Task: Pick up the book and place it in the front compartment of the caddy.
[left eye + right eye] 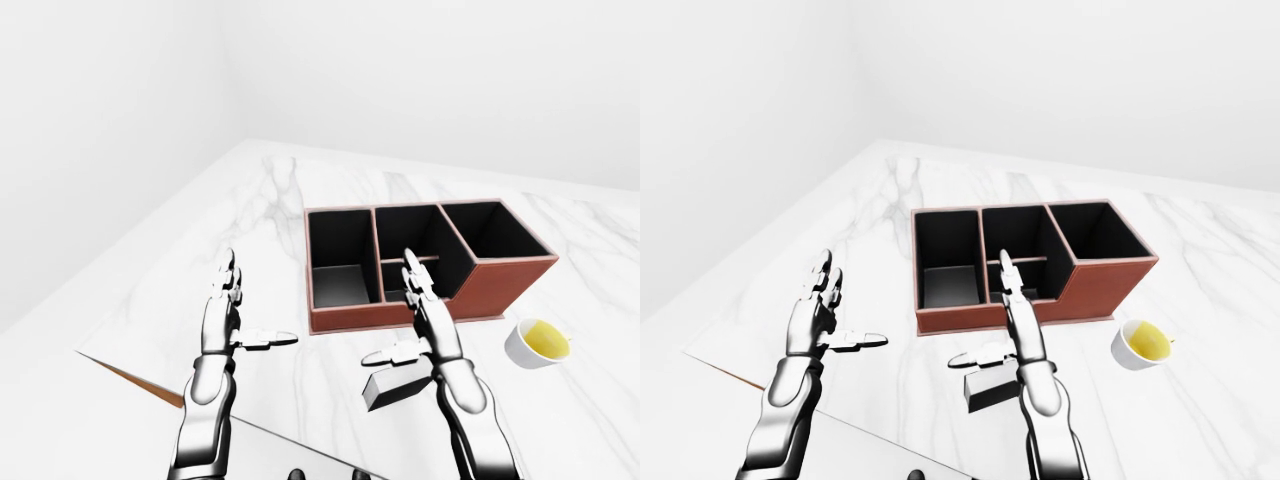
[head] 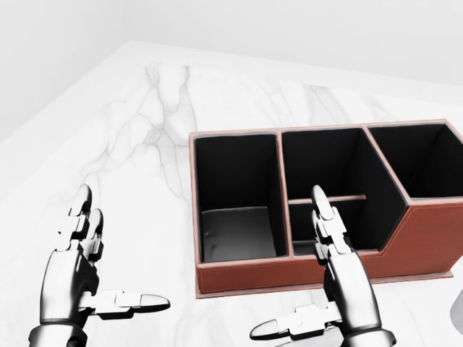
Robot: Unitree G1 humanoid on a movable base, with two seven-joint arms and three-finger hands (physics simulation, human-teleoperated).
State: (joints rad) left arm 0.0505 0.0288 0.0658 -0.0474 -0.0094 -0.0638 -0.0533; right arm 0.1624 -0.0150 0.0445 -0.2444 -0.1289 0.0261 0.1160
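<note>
I hold both hands spread wide and empty above the marble table [image 1: 300, 200]: left hand [image 1: 222, 318], right hand [image 1: 425, 325]. The book [image 1: 392, 386], dark-covered, stands upright just under my right hand, near the caddy [image 1: 480, 290] and apart from it. A cup [image 1: 537, 343] of yellow liquid sits right of the book. I can read no writing on anything.

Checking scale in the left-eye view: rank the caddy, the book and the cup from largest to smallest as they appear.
1. caddy, by far the largest.
2. book, partly hidden behind the right hand.
3. cup.
Book and cup look close in size; with the book partly covered, that order is unsure.
</note>
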